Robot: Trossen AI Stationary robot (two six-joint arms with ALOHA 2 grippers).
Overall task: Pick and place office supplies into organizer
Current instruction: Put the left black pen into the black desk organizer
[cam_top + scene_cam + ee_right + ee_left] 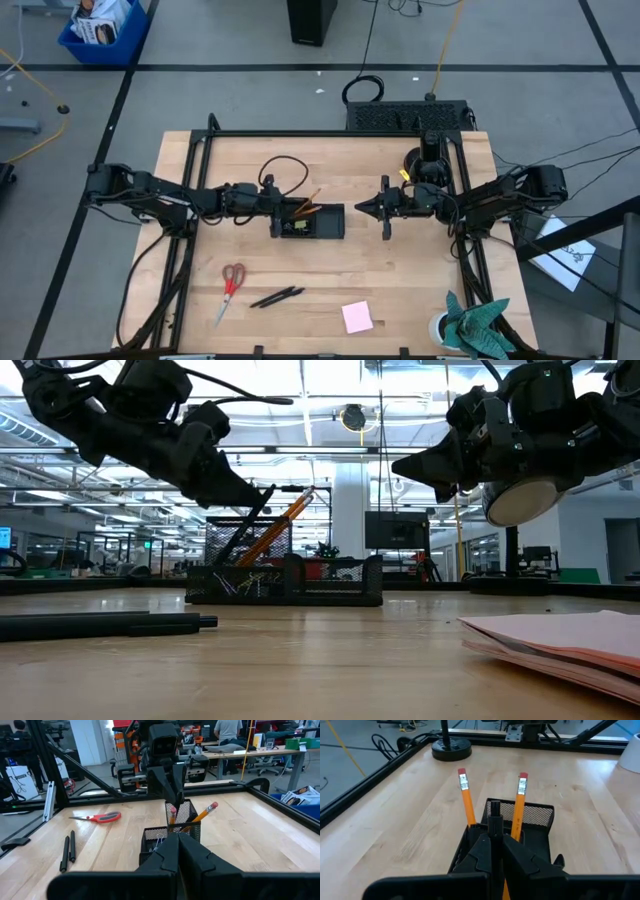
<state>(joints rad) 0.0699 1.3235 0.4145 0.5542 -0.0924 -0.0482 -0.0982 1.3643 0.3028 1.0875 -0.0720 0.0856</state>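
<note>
The black mesh organizer (325, 222) stands mid-table, with two orange pencils (466, 800) leaning in its cup at the left end. My left gripper (275, 207) hangs over that cup, shut on a thin dark pen (495, 815). My right gripper (364, 207) hovers just right of the organizer, shut and holding nothing. Red-handled scissors (230, 285), two dark pens (277, 297) and a pink sticky-note pad (357, 317) lie flat near the table's near edge. My left gripper pinches the dark pen's upper part (495, 827) between its two fingers, slanting down from the table's left. The pen (245, 525) sits tilted beside the pencils. Its lower end is down inside the organizer's cup (235, 565).
A round black camera mount base (420, 160) stands at the far right. A green plant in a white pot (468, 325) is at the near right corner. Black frame rails (330, 134) border the table. Bare wood lies between the organizer and the items near the front.
</note>
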